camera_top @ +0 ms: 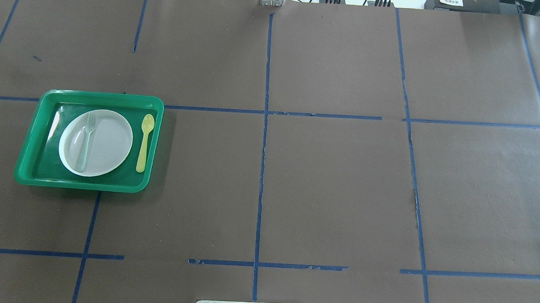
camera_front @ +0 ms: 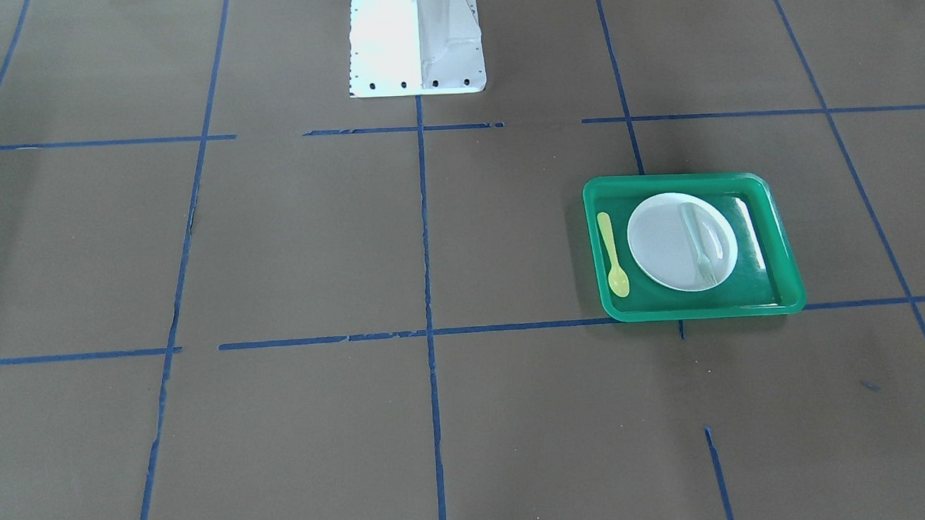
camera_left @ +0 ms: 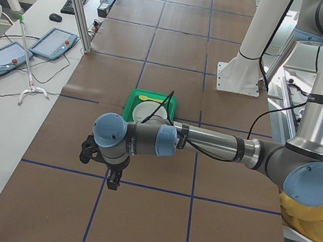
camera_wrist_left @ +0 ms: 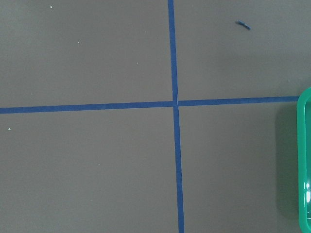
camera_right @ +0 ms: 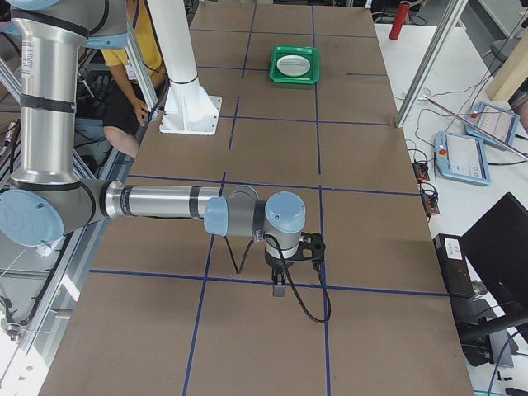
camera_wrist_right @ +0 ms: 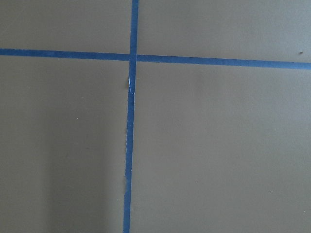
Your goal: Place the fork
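The pale translucent fork lies on the left part of the white plate, tines toward the far side from the robot. It also shows in the overhead view. The plate sits in the green tray. My left gripper shows only in the exterior left view, hanging above bare table well to the left of the tray; I cannot tell if it is open. My right gripper shows only in the exterior right view, far from the tray; I cannot tell its state.
A yellow-green spoon lies in the tray beside the plate, on the side toward the table's middle. The tray's rim shows at the right edge of the left wrist view. The white robot base stands at the table's middle edge. Blue tape lines cross the brown table.
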Robot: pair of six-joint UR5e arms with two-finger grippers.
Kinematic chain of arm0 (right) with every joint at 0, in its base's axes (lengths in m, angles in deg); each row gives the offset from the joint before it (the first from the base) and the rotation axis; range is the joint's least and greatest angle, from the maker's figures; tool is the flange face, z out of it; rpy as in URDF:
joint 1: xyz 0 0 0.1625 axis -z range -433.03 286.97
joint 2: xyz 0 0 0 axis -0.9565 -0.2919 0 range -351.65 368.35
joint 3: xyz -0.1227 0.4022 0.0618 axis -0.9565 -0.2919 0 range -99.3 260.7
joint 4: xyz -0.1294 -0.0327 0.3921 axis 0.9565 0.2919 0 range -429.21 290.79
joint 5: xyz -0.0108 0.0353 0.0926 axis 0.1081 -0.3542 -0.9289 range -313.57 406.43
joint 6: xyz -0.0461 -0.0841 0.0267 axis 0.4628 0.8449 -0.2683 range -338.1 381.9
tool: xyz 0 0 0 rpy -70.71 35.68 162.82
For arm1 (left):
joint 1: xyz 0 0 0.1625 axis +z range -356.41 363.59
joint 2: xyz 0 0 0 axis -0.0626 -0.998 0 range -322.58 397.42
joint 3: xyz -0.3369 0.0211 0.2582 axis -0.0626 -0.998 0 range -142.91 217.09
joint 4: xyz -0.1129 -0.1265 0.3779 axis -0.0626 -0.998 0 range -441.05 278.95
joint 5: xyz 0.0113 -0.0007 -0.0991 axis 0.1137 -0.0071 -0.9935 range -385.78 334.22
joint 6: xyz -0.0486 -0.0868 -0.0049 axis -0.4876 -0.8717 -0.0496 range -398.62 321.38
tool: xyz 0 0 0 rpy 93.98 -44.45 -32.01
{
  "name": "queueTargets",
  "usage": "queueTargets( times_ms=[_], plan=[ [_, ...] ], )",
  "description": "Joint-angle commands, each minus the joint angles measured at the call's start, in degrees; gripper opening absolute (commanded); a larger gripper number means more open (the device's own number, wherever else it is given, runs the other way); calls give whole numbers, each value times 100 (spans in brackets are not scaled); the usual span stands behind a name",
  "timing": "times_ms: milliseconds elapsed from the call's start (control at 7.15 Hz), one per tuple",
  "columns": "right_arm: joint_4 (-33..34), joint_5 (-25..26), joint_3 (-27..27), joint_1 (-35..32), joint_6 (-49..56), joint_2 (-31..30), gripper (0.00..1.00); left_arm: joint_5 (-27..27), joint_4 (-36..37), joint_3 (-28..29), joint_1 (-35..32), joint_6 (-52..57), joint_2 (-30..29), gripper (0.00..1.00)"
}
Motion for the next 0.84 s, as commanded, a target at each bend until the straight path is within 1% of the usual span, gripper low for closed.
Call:
queueTargets(
  times_ms=[0, 280, 419, 559, 699],
  plan=[
    [0, 0, 0, 0, -6, 0, 100, -9, -2, 52, -155, 2, 41, 100],
    [0, 0, 0, 0, 3, 0, 100, 9, 41, -45, -129, -33, -2, 100],
    [0, 0, 0, 0, -6, 0, 100, 235, 24, 8, -112, -277, 41, 100],
    [0, 0, 0, 0, 3, 0, 100, 524, -37, -62, -103, -427, 33, 100],
    [0, 0, 0, 0, 3, 0, 100, 501, -186, -19, -94, -420, 50, 100]
  ],
)
